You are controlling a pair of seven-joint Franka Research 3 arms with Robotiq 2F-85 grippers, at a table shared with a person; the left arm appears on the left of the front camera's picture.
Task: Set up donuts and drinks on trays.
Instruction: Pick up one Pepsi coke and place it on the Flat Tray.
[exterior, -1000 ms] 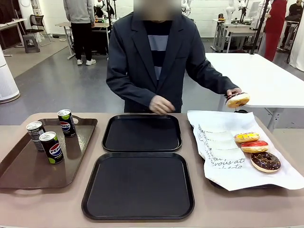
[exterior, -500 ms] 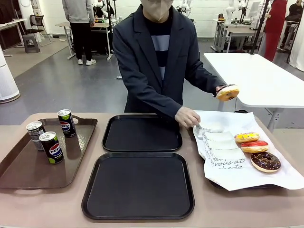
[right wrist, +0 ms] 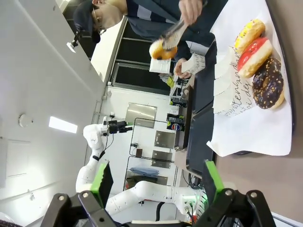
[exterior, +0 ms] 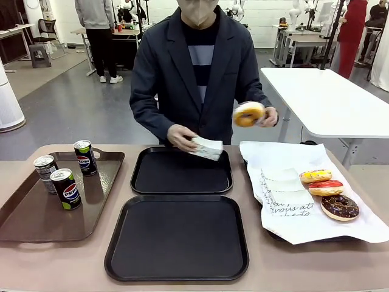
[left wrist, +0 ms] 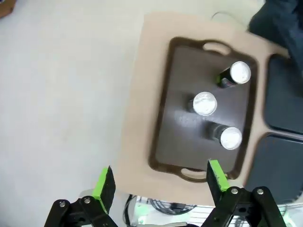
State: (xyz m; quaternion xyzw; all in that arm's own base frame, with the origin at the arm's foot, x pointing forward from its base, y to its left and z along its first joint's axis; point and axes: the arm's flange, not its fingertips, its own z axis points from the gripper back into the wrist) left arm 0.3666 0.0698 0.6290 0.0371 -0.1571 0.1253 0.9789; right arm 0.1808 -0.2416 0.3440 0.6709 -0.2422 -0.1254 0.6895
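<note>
Scene: A person at the far side of the table (exterior: 61, 267) is pictured as a golden-brown donut (exterior: 249, 114) is lifted in tongs (right wrist: 173, 34) by one hand (exterior: 268, 115). A white paper sleeve (exterior: 206, 148) is held in the other hand (exterior: 180, 136) just above the far black tray (exterior: 182, 173).
Step in hand: The lifted donut is judged to be about to be sleeved and set down, and the set-up is judged barely begun.
Donuts: Three more are seen close together on the white printed paper (exterior: 340, 234) at the robot's right: a yellow-iced donut (exterior: 315, 176), a red-iced donut (exterior: 326, 187) and a chocolate donut (exterior: 340, 207).
Drinks: Three Pepsi cans (exterior: 65, 188) are stood upright, apart from one another, on the brown tray (exterior: 24, 213) at the robot's left.
Trays: The far black tray and the near black tray (exterior: 177, 237) are laid one behind the other at mid-table, with nothing set on either.
Left gripper: The left gripper (left wrist: 160, 179) is held high above the brown tray, jaws spread wide with nothing between them.
Right gripper: The right gripper (right wrist: 157, 182) is held off the table beside the donut paper, fingers parted and empty.
Next move: A can is likely to be wanted on a black tray. A descent over one can would be called for, with the fingers kept clear of its neighbours.
</note>
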